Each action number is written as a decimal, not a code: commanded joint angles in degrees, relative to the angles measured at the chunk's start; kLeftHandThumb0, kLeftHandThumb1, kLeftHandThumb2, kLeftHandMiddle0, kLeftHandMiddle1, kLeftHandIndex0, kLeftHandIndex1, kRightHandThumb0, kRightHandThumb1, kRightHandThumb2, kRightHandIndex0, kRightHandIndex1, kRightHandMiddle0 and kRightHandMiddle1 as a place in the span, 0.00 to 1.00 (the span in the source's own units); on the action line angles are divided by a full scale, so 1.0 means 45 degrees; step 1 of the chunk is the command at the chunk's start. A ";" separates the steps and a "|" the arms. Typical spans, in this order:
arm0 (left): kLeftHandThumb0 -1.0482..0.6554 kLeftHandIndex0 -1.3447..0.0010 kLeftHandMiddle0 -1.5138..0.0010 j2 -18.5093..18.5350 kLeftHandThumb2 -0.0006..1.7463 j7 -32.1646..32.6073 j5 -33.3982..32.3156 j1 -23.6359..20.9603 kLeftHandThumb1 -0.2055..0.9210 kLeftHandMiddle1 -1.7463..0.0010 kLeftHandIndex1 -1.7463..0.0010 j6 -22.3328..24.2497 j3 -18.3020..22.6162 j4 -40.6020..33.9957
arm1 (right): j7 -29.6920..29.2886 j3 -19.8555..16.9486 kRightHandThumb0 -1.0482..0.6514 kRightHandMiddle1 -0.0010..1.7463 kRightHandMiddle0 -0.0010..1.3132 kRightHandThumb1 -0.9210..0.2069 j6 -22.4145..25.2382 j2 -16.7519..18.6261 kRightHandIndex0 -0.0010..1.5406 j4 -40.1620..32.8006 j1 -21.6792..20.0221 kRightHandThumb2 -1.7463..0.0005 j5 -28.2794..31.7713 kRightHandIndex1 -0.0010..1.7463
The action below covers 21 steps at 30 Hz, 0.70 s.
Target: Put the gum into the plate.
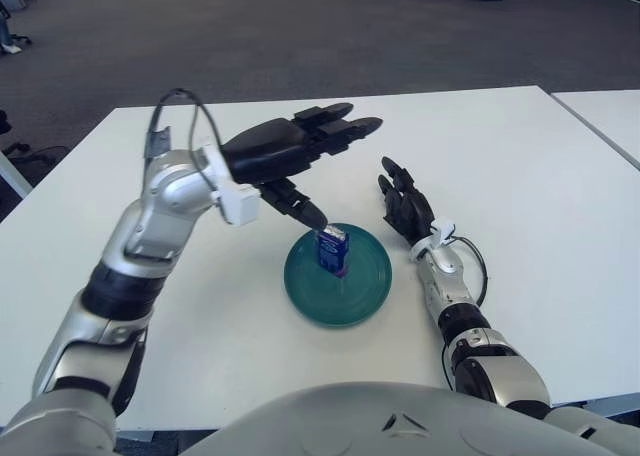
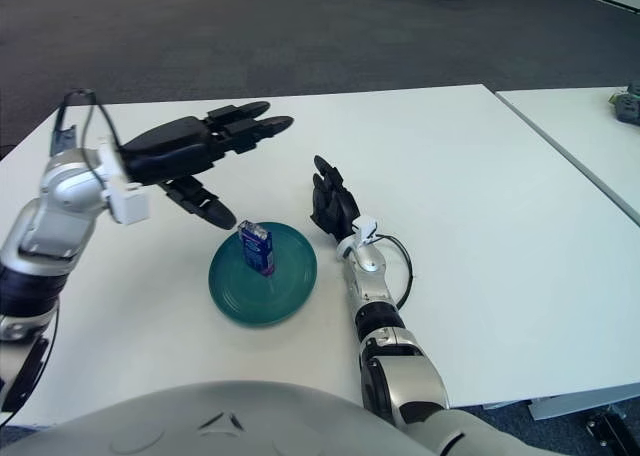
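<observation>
A small blue gum pack [image 1: 333, 251] stands upright inside the round teal plate [image 1: 365, 286] near the table's front. My left hand [image 1: 300, 146] hovers just above and behind the plate with its fingers spread, the thumb tip close to the pack's top but apart from it. It holds nothing. My right hand [image 1: 404, 204] shows just right of the plate on the white table, fingers relaxed and open, empty.
The white table [image 1: 500, 156] stretches far behind and to the right of the plate. A second white table [image 1: 610, 116] stands at the far right. Grey carpet floor lies beyond.
</observation>
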 commanded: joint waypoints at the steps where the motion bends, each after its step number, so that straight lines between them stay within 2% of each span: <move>1: 0.01 1.00 1.00 -0.0163 0.01 0.0683 -0.0726 0.1291 0.96 1.00 1.00 0.1102 0.1163 -0.0918 | -0.0389 -0.0150 0.21 0.14 0.00 0.00 0.0671 0.0205 0.03 0.0979 0.1883 0.62 0.0115 0.00; 3: 0.01 1.00 1.00 -0.1105 0.04 0.2057 -0.0053 0.1665 0.98 1.00 1.00 0.1798 0.1367 -0.0310 | -0.0232 -0.0221 0.21 0.14 0.00 0.00 0.0903 0.0226 0.03 0.0912 0.1917 0.62 0.0292 0.00; 4: 0.00 1.00 1.00 -0.1766 0.05 0.3188 0.0355 0.1907 0.99 1.00 1.00 0.1437 0.1394 0.0728 | -0.0074 -0.0263 0.20 0.15 0.00 0.00 0.1115 0.0215 0.03 0.0918 0.1896 0.62 0.0402 0.00; 5: 0.00 1.00 1.00 -0.2917 0.09 0.4963 0.0654 0.2395 0.99 1.00 1.00 0.0390 0.1402 0.2491 | 0.0105 -0.0285 0.20 0.15 0.00 0.00 0.1395 0.0172 0.03 0.0917 0.1865 0.62 0.0489 0.01; 6: 0.00 1.00 1.00 -0.3670 0.18 0.6150 0.0806 0.2724 0.99 1.00 1.00 -0.0416 0.1389 0.3691 | 0.0217 -0.0295 0.19 0.15 0.00 0.00 0.1577 0.0141 0.04 0.0913 0.1844 0.62 0.0532 0.01; 8: 0.00 1.00 1.00 -0.4922 0.25 0.7482 0.0461 0.3323 1.00 1.00 1.00 -0.1277 0.1498 0.5046 | 0.0285 -0.0267 0.19 0.15 0.00 0.00 0.1783 0.0074 0.05 0.0901 0.1828 0.62 0.0502 0.01; 10: 0.00 1.00 1.00 -0.6067 0.34 0.7874 -0.0586 0.3968 1.00 1.00 1.00 -0.1140 0.1722 0.4989 | 0.0212 -0.0185 0.18 0.15 0.00 0.00 0.1855 -0.0013 0.06 0.0884 0.1847 0.60 0.0344 0.01; 15: 0.00 1.00 1.00 -0.7882 0.45 0.8470 -0.2345 0.5045 1.00 1.00 1.00 -0.0890 0.1981 0.4938 | -0.0119 0.0076 0.16 0.16 0.00 0.00 0.1879 -0.0204 0.06 0.0658 0.1970 0.57 -0.0121 0.01; 21: 0.00 1.00 1.00 -0.8381 0.53 0.8915 -0.2458 0.5712 1.00 1.00 1.00 -0.0730 0.2026 0.4679 | -0.0401 0.0196 0.15 0.14 0.00 0.00 0.1788 -0.0207 0.05 0.0266 0.2118 0.53 -0.0166 0.00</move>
